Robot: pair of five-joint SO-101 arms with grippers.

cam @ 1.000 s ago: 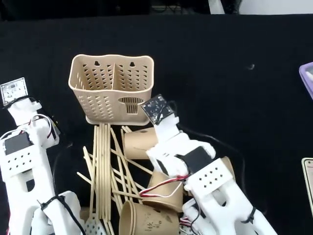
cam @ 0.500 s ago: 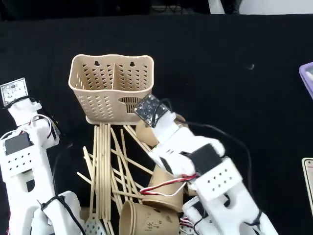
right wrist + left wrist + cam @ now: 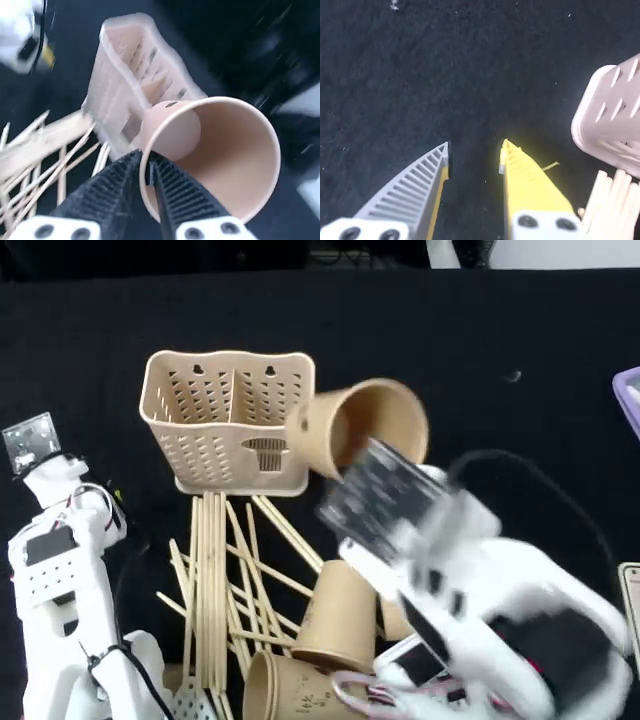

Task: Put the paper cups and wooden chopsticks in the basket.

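We are not finding any words or numbers that we can read. We are seeing small dark marks on a paper cup (image 3: 300, 692) at the front, too tiny to tell.

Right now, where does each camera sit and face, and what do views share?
High view: fixed above, looking down on basket, left arm, right arm.
Left wrist view: on left arm, facing the table past its open left hand.
Right wrist view: on right arm, facing the basket past right hand gripping a paper cup.
Shared: the basket.
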